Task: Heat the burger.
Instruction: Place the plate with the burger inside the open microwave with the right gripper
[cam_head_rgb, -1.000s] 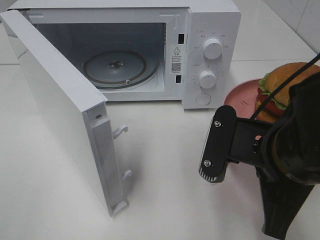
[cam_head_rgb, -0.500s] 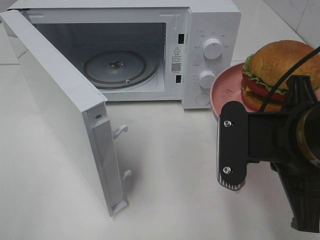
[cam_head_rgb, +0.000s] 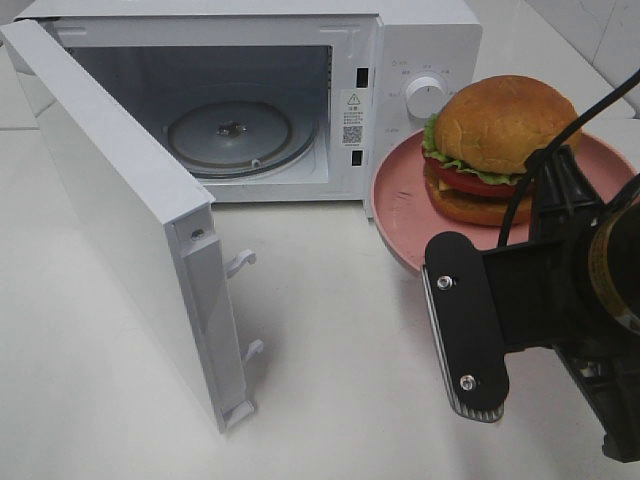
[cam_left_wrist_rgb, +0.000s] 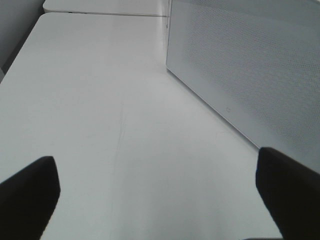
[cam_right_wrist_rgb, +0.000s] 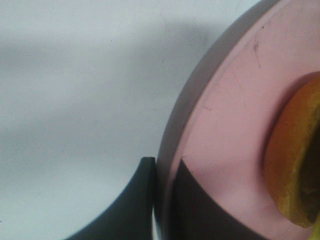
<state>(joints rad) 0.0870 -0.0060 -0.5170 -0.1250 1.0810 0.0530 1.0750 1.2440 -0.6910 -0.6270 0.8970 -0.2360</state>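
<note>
The burger, with a golden bun, lettuce, tomato and cheese, sits on a round pink plate held up in front of the microwave's control panel. My right gripper is shut on the plate's rim, one finger under and one over; the bun's edge shows beside it. In the exterior high view the right arm hides that grip. The microwave door stands wide open, showing the glass turntable. My left gripper is open above bare table, beside the door's outer face.
The open door reaches far out over the white table on the left. Two latch hooks stick out from the door's edge. The control knob stands just behind the plate.
The right gripper has carried the plate and burger leftward and higher, from the right edge to in front of the microwave's control panel. The left arm has not moved.
</note>
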